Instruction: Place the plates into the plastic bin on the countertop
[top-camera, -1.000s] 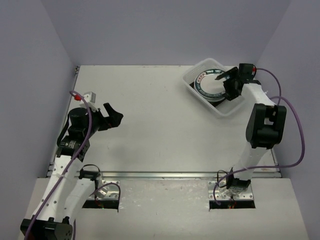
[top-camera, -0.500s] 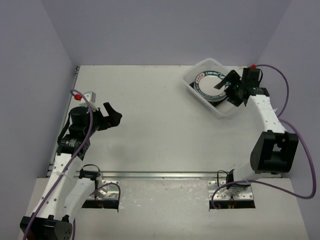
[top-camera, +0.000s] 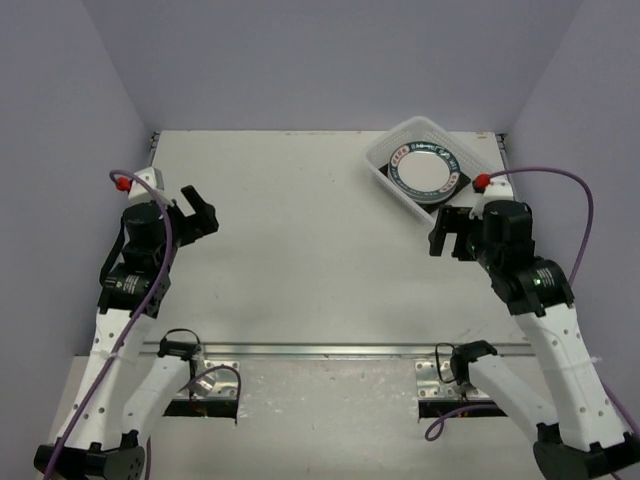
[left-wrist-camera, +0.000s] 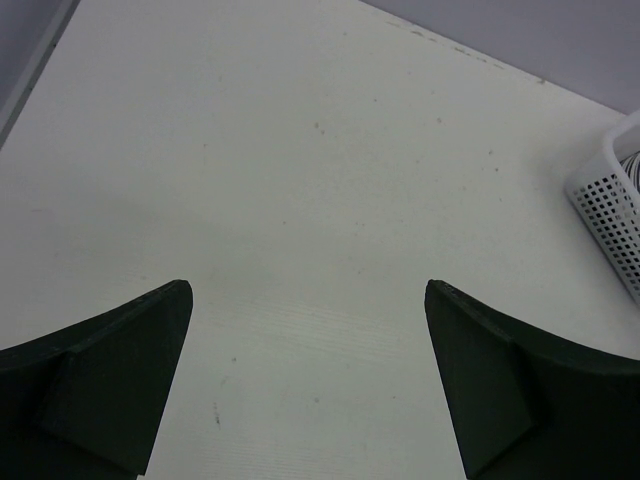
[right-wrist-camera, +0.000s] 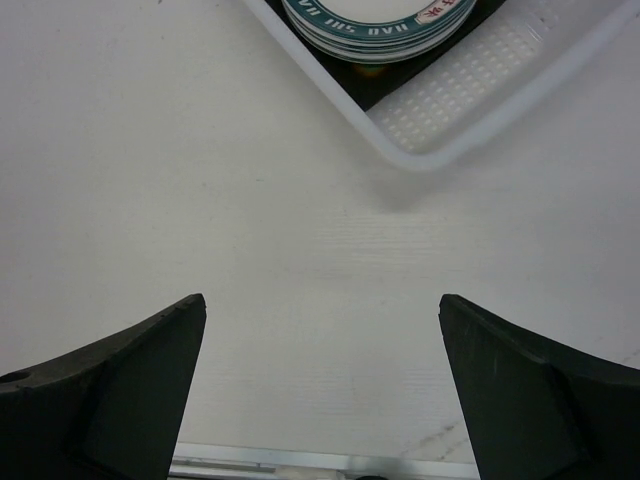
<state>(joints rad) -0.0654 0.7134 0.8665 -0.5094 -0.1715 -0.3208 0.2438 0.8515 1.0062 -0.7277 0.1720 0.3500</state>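
Observation:
The plates (top-camera: 424, 172) lie stacked inside the plastic bin (top-camera: 388, 141) at the far right of the countertop (top-camera: 300, 230); the top one is round and white with a teal-and-red rim. In the right wrist view the plates (right-wrist-camera: 380, 20) sit over a dark square one in the bin (right-wrist-camera: 470, 95). My right gripper (top-camera: 447, 232) (right-wrist-camera: 322, 298) hangs open and holds nothing, just in front of the bin. My left gripper (top-camera: 203, 207) (left-wrist-camera: 308, 285) is open over bare countertop at the left. The bin's perforated wall (left-wrist-camera: 610, 215) shows at the right edge of the left wrist view.
A metal front edge (top-camera: 330, 350) (right-wrist-camera: 300, 462) bounds the countertop near the arm bases. Purple-grey walls enclose the left, back and right sides. Purple cables loop from both arms.
My right arm has pulled back from over the bin toward the near edge, gripper open throughout. My left arm has shifted slightly left and away from the centre.

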